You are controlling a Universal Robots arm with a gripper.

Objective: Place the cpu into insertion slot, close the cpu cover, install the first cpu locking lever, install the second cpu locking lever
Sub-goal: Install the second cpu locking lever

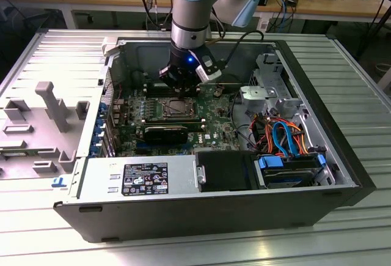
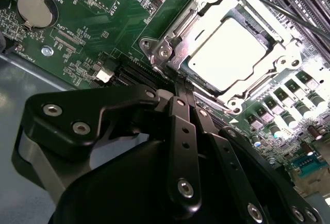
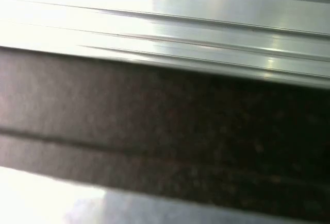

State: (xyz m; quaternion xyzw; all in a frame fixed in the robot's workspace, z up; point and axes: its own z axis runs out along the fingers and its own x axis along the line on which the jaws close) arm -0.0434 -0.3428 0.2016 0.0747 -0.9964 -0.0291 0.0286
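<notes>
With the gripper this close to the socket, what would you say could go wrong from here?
1. In the second wrist view, the gripper has its fingers together at the edge of the cpu cover; a slight sideways slip could scrape the green board beside it.
2. The cpu sits in the insertion slot under the cover; pressing down unevenly might shift or stress it.
3. In the exterior view, the arm's cable hangs near the case wall and might snag.
</notes>
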